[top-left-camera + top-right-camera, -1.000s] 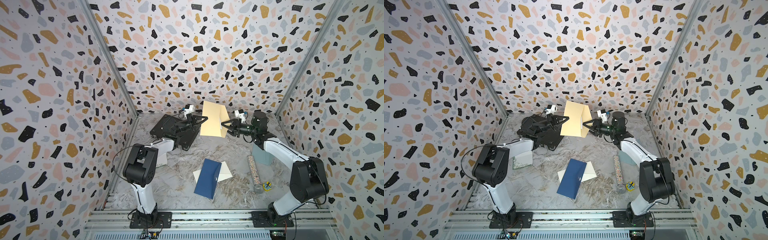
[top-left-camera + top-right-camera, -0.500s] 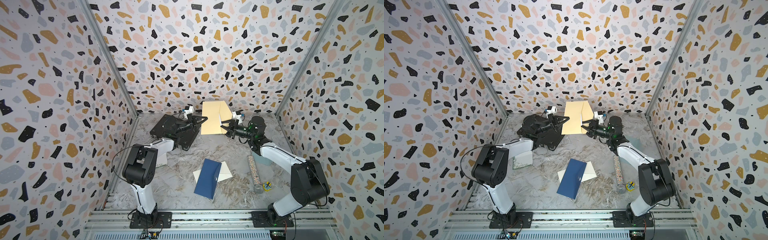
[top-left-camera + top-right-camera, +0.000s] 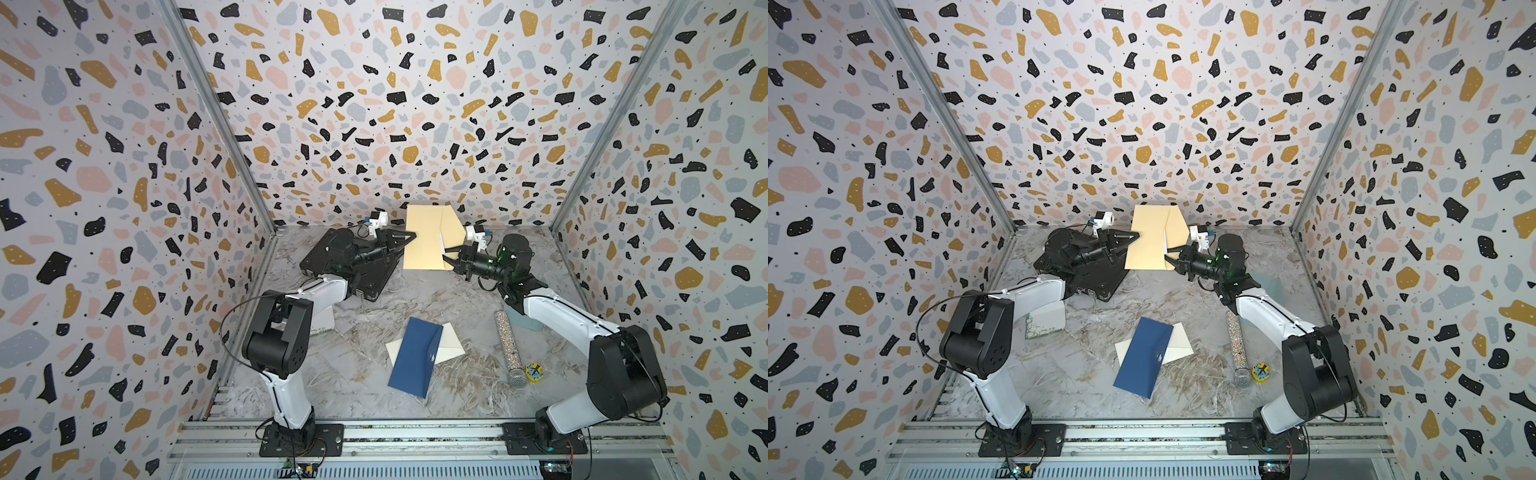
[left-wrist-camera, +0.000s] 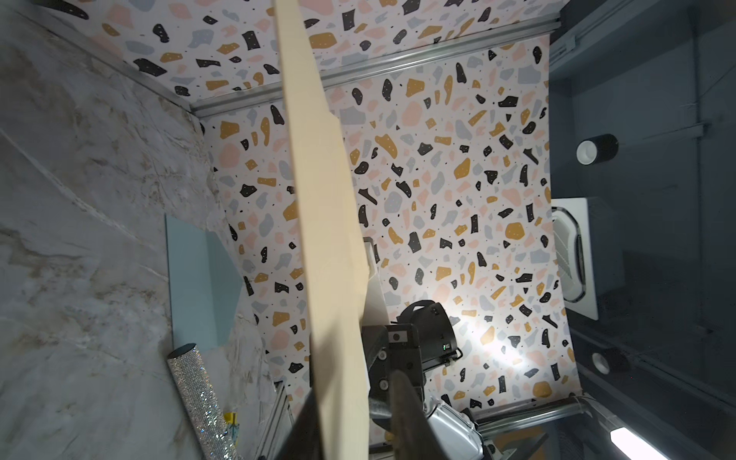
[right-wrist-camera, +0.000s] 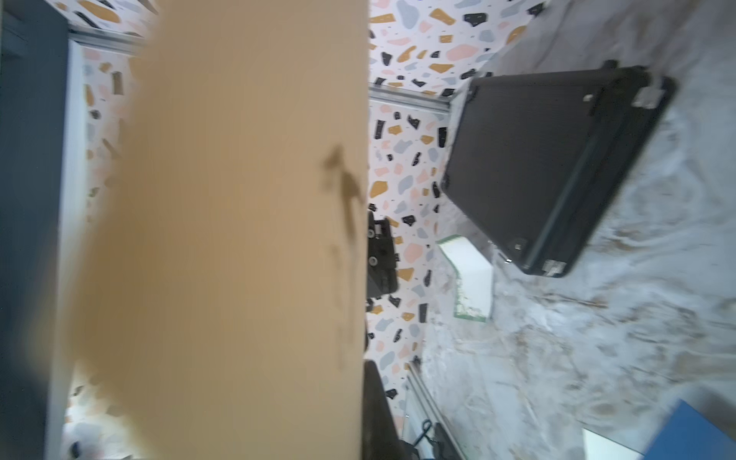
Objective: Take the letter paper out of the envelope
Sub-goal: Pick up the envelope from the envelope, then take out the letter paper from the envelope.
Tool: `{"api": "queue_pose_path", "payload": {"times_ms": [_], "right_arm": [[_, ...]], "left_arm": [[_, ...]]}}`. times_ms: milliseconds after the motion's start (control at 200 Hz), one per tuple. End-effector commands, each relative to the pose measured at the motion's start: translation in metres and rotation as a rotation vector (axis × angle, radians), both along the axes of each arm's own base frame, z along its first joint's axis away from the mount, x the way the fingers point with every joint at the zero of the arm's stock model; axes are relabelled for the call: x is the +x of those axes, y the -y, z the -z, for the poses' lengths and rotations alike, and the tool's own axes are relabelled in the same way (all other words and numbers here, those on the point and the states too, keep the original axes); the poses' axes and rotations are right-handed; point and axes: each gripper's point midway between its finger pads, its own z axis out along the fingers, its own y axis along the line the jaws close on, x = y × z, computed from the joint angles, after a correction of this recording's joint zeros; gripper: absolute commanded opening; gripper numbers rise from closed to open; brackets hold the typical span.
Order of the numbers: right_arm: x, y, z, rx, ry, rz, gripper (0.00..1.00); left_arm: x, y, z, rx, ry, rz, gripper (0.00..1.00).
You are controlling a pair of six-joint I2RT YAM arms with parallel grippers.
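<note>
The envelope [image 3: 424, 237] hangs upright over the back of the bench [image 3: 436, 303]. Left jaws stand apart around its left edge. Right jaws are pressed together at its mouth, where the letter [image 4: 376, 294] peeks out, so the pull should run rightward, away from the left jaws.

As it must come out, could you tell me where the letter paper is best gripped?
The white edge of the letter paper, alone exposed at the upright tan envelope's open flap; approach from the right gripper's side, which the flap faces.
</note>
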Motion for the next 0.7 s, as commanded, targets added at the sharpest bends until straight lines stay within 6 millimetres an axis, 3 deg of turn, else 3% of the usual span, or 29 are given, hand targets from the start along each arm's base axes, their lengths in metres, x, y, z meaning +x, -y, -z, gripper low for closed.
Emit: {"api": "queue_pose_path", "payload": {"times_ms": [0, 60, 205, 365, 506, 566, 641, 696], "right_arm": [[-0.011, 0.021, -0.005, -0.236, 0.104, 0.064, 0.00], [-0.012, 0.034, 0.004, -0.376, 0.120, 0.091, 0.00], [-0.006, 0.054, 0.001, -0.556, 0.226, 0.147, 0.00], [0.002, 0.069, -0.004, -0.660, 0.336, 0.206, 0.00], [0.007, 0.079, -0.011, -0.737, 0.423, 0.252, 0.00], [0.009, 0.083, -0.012, -0.766, 0.467, 0.270, 0.00], [0.011, 0.084, -0.014, -0.799, 0.526, 0.283, 0.00], [0.011, 0.083, -0.015, -0.825, 0.566, 0.289, 0.00]], "left_arm": [[-0.012, -0.004, -0.017, 0.087, 0.104, -0.039, 0.43], [-0.011, -0.008, -0.010, 0.176, 0.094, -0.075, 0.51], [-0.008, -0.011, 0.003, 0.286, 0.036, -0.126, 0.58], [-0.021, -0.007, 0.004, 0.474, 0.061, -0.152, 0.65], [-0.029, 0.003, -0.006, 0.539, 0.052, -0.161, 0.82], [-0.035, 0.011, -0.008, 0.563, 0.054, -0.144, 0.80], [-0.041, 0.023, -0.009, 0.565, 0.029, -0.122, 0.58], [-0.046, 0.033, -0.009, 0.568, -0.019, -0.101, 0.53]]}}
